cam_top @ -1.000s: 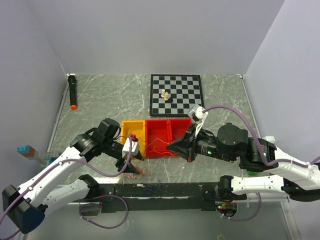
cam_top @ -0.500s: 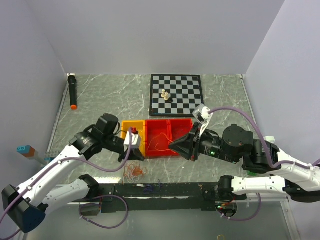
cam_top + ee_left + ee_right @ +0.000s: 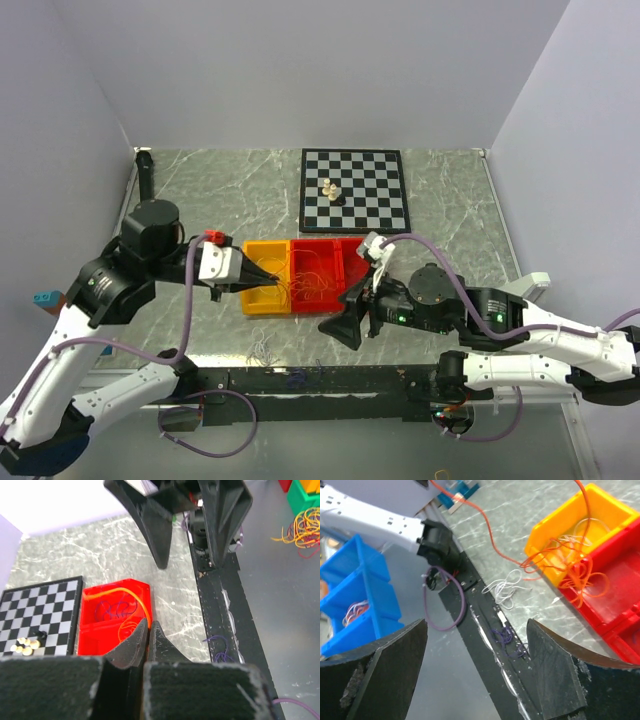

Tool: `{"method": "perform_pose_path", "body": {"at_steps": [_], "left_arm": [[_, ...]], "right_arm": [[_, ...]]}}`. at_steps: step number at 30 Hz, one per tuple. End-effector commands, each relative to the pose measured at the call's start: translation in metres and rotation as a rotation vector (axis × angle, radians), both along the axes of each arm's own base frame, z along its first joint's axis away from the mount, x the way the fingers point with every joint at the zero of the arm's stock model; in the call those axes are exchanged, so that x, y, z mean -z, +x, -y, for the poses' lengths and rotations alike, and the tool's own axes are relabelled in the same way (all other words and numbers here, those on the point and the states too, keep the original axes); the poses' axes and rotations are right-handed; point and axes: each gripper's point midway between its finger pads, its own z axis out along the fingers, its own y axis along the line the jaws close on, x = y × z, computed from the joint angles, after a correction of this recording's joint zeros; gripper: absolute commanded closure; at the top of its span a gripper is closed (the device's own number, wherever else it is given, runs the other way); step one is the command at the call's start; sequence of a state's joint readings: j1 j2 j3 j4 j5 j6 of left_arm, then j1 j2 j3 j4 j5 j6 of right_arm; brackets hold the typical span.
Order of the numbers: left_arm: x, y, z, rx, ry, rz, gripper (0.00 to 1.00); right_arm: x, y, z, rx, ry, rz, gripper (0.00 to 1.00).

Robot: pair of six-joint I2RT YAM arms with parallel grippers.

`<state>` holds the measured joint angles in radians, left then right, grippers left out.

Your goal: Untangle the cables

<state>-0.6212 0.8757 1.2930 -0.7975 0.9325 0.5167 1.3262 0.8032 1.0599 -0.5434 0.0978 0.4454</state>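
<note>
The cables are thin wires. An orange tangle (image 3: 308, 284) (image 3: 571, 566) lies across the yellow bin (image 3: 262, 250) (image 3: 555, 520) and the red bin (image 3: 345, 252) (image 3: 92, 632). My left gripper (image 3: 272, 279) (image 3: 148, 625) hangs over the yellow bin, shut on one orange cable (image 3: 136, 599) that runs slack out of the tangle. Purple wires (image 3: 116, 611) lie in the red bin. A white bunch (image 3: 264, 348) (image 3: 505, 587) rests on the table, and a purple bunch (image 3: 504, 635) (image 3: 220, 652) on the black rail. My right gripper (image 3: 350, 328) (image 3: 477, 625) (image 3: 191, 562) stands open and empty near the front edge.
A chessboard (image 3: 353, 188) with small pale pieces (image 3: 330, 189) lies at the back. A black marker (image 3: 146, 165) lies at the far left, partly behind my left arm. The black rail (image 3: 330, 380) runs along the near edge. A blue bin (image 3: 350, 575) sits off the table.
My left gripper shut on an orange cable at the front, then rose to the yellow bin, dragging the orange wires there. My right gripper opened and dropped toward the front edge.
</note>
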Motion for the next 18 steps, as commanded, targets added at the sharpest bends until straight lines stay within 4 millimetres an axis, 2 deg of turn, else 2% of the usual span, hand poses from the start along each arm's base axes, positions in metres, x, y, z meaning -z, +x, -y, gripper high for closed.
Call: {"method": "perform_pose_path", "body": {"at_steps": [1,4,8,14,18], "left_arm": [[-0.027,-0.004,-0.003,-0.028,-0.061,0.023,0.99],[-0.043,-0.003,-0.004,-0.051,-0.109,0.056,0.99],[-0.055,-0.003,-0.005,-0.056,-0.122,0.067,0.99],[-0.080,-0.005,-0.006,-0.064,-0.177,0.108,0.99],[-0.092,-0.005,-0.007,-0.066,-0.196,0.128,0.99]], "right_arm": [[-0.021,-0.012,-0.019,-0.105,0.104,0.047,0.11],[-0.013,-0.013,-0.032,-0.140,0.091,0.060,0.11],[-0.006,-0.010,-0.049,-0.156,0.103,0.104,0.10],[0.006,-0.004,-0.064,-0.157,0.102,0.160,0.10],[-0.001,0.000,-0.076,-0.140,0.135,0.183,0.09]]}}
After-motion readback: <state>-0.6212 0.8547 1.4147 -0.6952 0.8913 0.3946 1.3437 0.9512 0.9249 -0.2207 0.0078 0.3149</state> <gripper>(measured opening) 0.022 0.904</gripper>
